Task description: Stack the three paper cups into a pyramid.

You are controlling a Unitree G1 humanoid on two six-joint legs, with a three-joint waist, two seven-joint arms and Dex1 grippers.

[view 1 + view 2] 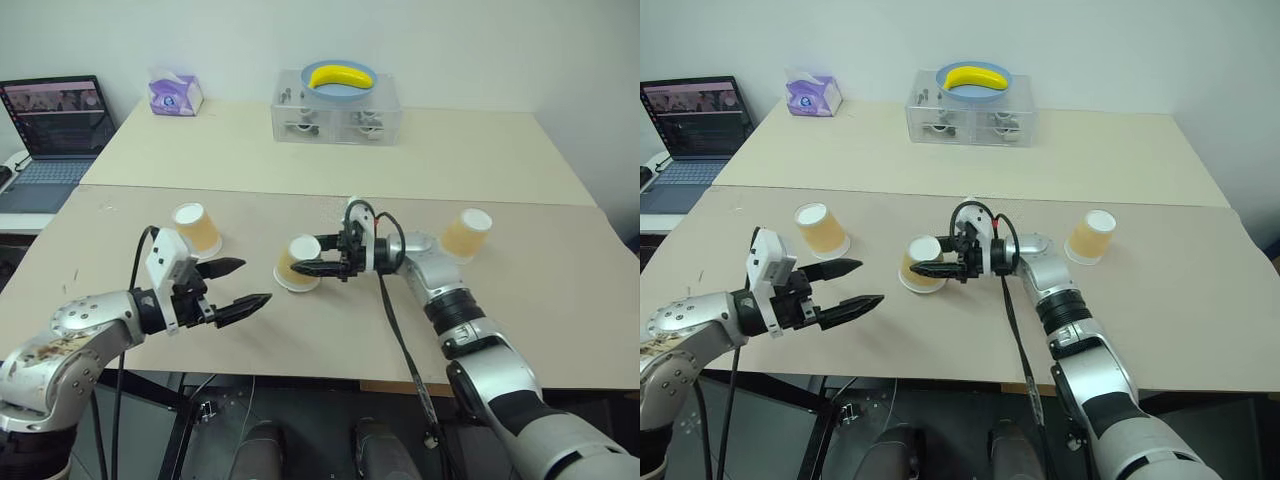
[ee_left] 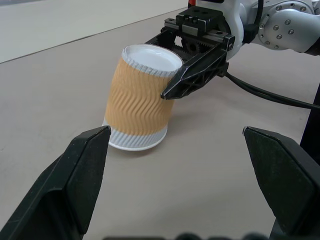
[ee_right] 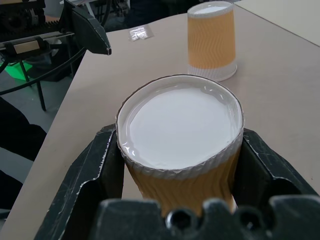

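Note:
Three paper cups stand upside down on the near table, with tan ribbed sides and white bases up. The left cup [image 1: 197, 229] and the right cup [image 1: 466, 234] stand free. The middle cup [image 1: 298, 263] is tilted, one edge of its rim resting on the table. My right gripper [image 1: 303, 268] is shut on it near its top, a finger [image 3: 95, 170] on either side of the cup [image 3: 180, 125]. My left gripper [image 1: 255, 281] hangs open just left of this cup, nothing between its fingers [image 2: 75, 175]. The left cup [image 3: 211, 40] stands beyond the held one.
On the far table are a clear plastic box [image 1: 337, 118] topped by a blue plate with a banana [image 1: 340, 76], and a tissue pack [image 1: 175, 92]. A laptop [image 1: 55, 125] sits at far left. A seam [image 1: 330, 195] joins the two tables.

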